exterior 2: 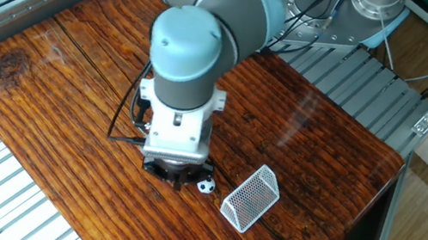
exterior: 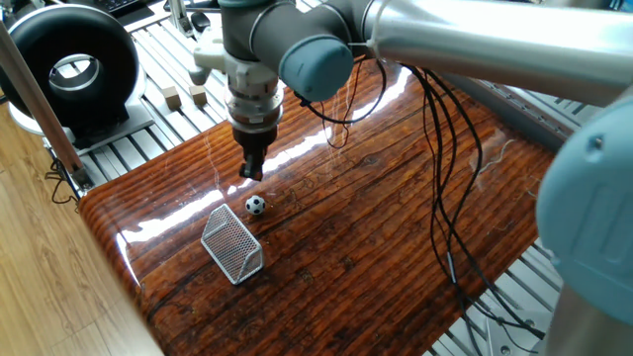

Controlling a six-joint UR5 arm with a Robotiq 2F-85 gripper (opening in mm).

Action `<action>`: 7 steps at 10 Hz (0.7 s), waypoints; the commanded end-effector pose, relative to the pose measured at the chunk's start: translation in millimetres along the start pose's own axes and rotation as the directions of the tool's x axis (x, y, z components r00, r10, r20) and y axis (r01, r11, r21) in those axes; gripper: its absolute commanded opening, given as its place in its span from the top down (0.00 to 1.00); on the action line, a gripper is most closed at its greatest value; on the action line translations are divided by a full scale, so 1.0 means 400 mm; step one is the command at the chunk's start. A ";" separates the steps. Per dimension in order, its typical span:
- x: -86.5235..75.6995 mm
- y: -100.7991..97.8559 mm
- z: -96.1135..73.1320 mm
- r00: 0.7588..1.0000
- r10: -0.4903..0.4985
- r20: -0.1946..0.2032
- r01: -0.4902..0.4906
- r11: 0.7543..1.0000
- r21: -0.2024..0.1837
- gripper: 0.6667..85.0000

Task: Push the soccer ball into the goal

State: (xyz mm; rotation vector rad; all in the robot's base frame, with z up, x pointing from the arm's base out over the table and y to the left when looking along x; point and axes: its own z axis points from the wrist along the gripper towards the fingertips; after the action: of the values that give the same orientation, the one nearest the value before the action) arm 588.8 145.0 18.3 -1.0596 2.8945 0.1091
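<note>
Done: I have the pincer point(exterior: 252, 172) low, at 12 o'clock of the soccer ball point(exterior: 255, 205).
Left: ball outside the goal point(exterior: 233, 244); push pending.
Pincer: fingers together, empty.

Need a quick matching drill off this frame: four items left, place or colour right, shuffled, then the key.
1. soccer ball
2. goal
3. gripper
4. black ring-shaped device

A. silver-grey mesh, near the tabletop's edge
B. off the wooden top, on the metal slats
C. white with black patches, between gripper and goal
D. just above the wood, on the ball's far side from the goal

Pairs: 1-C, 2-A, 3-D, 4-B
</note>
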 end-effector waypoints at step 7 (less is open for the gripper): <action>0.031 0.031 0.017 0.999 -0.009 -0.047 0.003 0.992 -0.129 1.00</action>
State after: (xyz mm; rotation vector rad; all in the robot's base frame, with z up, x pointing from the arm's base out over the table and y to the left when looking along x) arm 571.8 143.3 13.8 -1.1150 2.9565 0.2312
